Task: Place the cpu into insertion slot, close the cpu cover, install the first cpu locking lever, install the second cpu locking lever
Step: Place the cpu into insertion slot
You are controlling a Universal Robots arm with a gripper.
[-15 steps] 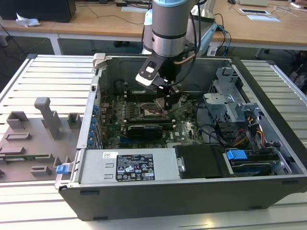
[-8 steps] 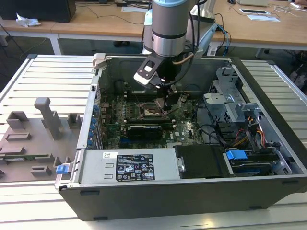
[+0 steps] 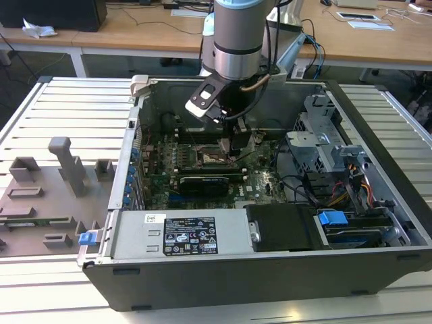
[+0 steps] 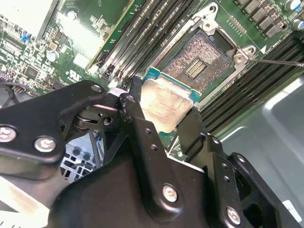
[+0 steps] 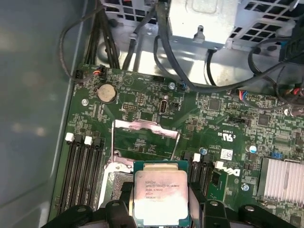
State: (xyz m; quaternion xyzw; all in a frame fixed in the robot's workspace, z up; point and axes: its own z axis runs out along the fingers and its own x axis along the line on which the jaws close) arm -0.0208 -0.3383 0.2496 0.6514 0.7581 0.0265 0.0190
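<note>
While the gripper (image 3: 233, 150) grips the cpu (image 5: 161, 197) by two edges near the centre of the exterior view, its pale, green-rimmed metal top carries small dark print; it hangs just over the open socket (image 4: 202, 61), cpu cover (image 5: 146, 125) raised.

Item count:
- computer case (image 3: 223, 287): one
- motherboard (image 5: 213, 114): one
- cpu socket (image 4: 202, 61): one
- cpu (image 5: 159, 197): one
- cpu cover (image 5: 145, 127): one
- coin cell battery (image 5: 106, 93): one
- finned heatsink (image 5: 282, 178): one
- power supply (image 3: 182, 236): one
- blue latches: two, in the exterior view at the case's 8 o'clock (image 3: 88, 237) and 4 o'clock (image 3: 331, 217)
- tool (image 4: 161, 107): one, with two fingers (image 4: 137, 123)
</note>
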